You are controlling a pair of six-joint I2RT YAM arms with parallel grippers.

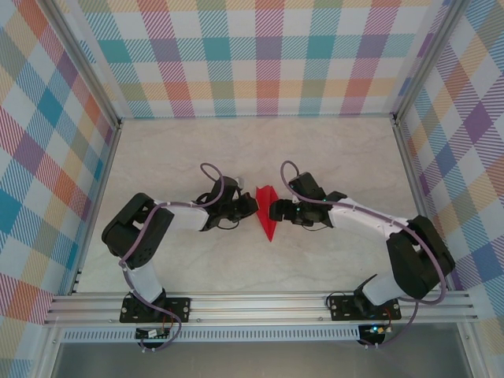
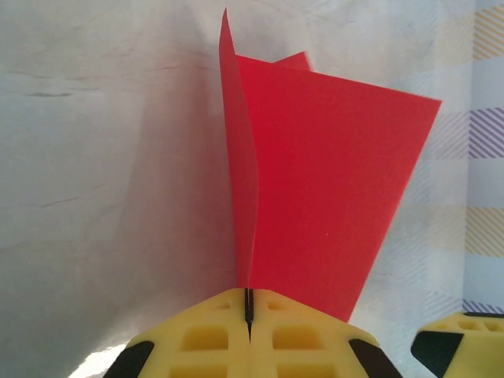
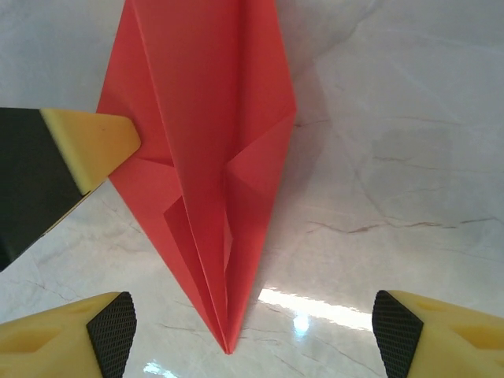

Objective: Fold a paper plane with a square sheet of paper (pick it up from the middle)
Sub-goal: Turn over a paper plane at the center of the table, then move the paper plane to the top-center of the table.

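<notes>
The square sheet of paper now lies folded as a slim red paper plane (image 1: 268,213) on the table's middle, between both grippers. My left gripper (image 1: 252,206) is shut on the plane: in the left wrist view its yellow fingers meet (image 2: 249,309) with a thin upright flap of the red plane (image 2: 331,181) pinched in the seam. In the right wrist view the plane (image 3: 205,134) points toward the camera, its tip lying between the wide-apart fingers of my right gripper (image 3: 252,335), which touch nothing. The left gripper's fingertip (image 3: 98,142) rests at the plane's left wing edge.
The white marble tabletop (image 1: 189,157) is boxed in by plaid walls (image 1: 268,55) at the back and both sides. An aluminium rail (image 1: 260,303) carrying the arm bases runs along the near edge. A right gripper finger (image 2: 461,342) shows low right in the left wrist view.
</notes>
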